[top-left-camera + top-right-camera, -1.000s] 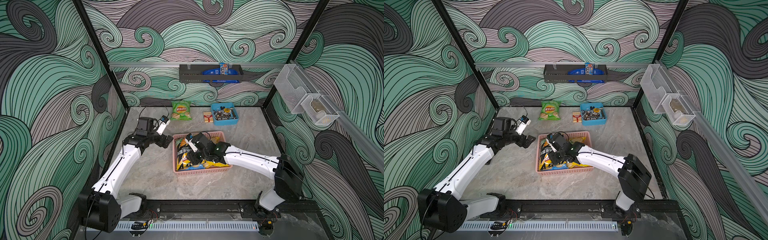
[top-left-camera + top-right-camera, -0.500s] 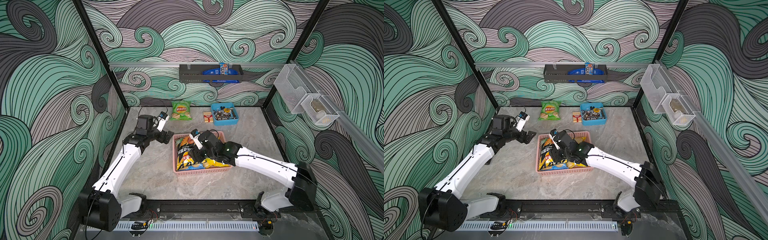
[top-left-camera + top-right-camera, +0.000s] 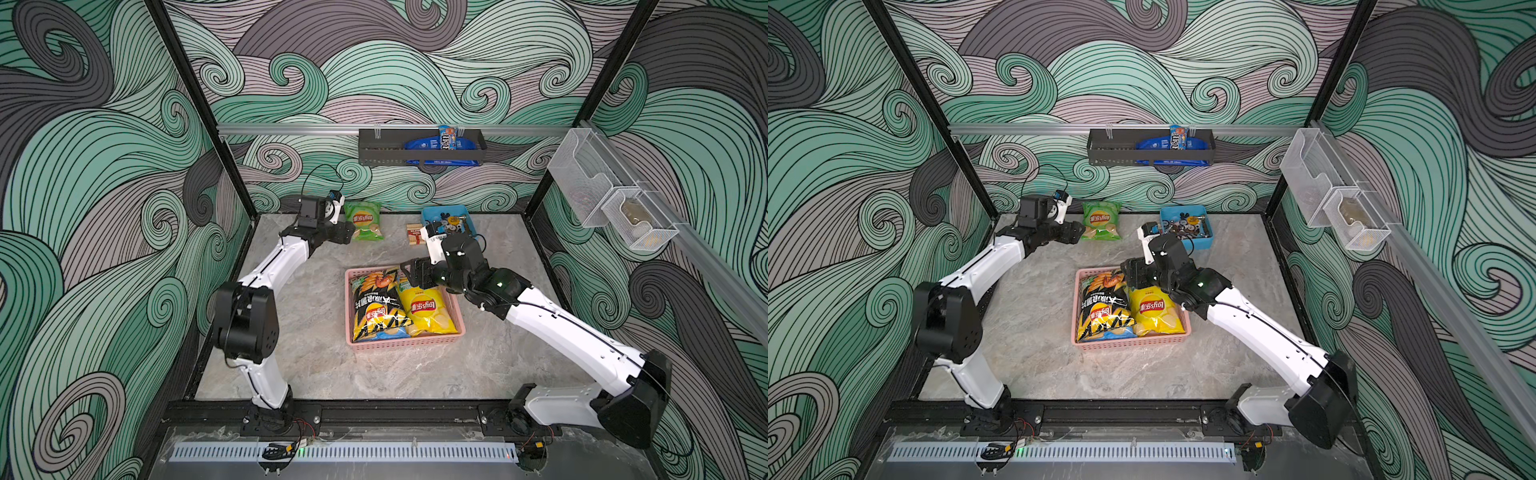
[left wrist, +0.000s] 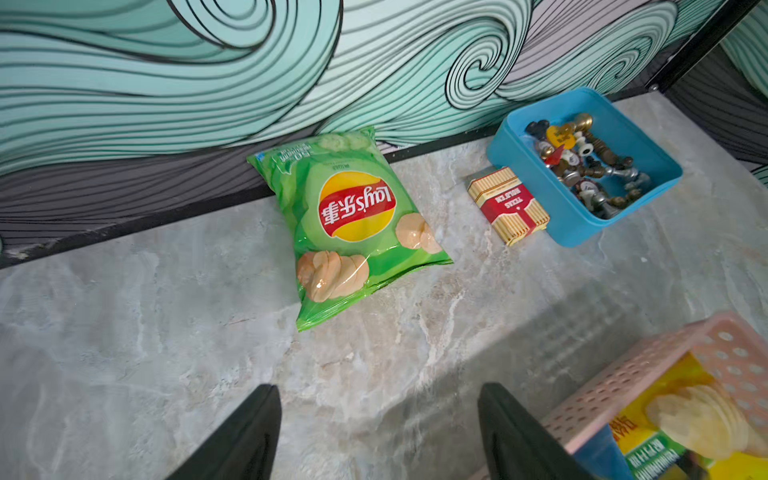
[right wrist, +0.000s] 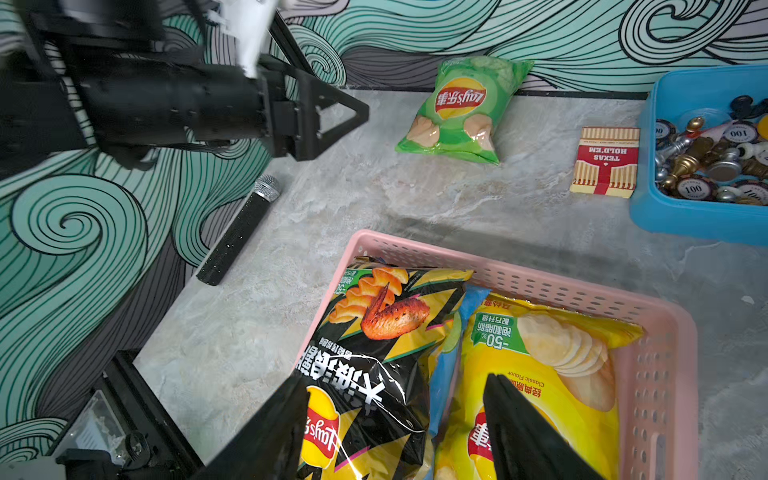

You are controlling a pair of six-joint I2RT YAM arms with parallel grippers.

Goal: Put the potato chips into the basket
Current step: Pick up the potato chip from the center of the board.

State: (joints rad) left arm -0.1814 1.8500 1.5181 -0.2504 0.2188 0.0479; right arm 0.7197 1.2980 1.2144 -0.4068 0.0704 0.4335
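- Left wrist view looks down past the left gripper (image 4: 377, 388), its two black fingers (image 4: 249, 436) spread wide with only grey marble-look tabletop (image 4: 145, 316) between them.
- Just ahead lies the glossy green Lay's chip bag (image 4: 353, 224), flat on the table close to the back wall and well apart from the shallow pink perforated plastic basket (image 4: 623, 374); it is the one bag not yet in.
- To take it well, I would bring the fingers down across the bag's narrow width, near its middle, and close gently, pinching the puffed foil without bursting or skidding it.
- Right of the bag sit a small red-and-cream card box (image 4: 509, 203) and a blue plastic tub of metal pieces (image 4: 573, 228); both should be left alone.
- Nearer the front, the basket holds the black-and-yellow striped bag (image 3: 374, 303) and the yellow bag (image 3: 428, 307) side by side, a blue bag (image 5: 442, 374) peeking out between them.
- Over its far edge hangs the right gripper (image 3: 409, 274), jaws apart and empty; it ought to clear off before the green bag arrives.
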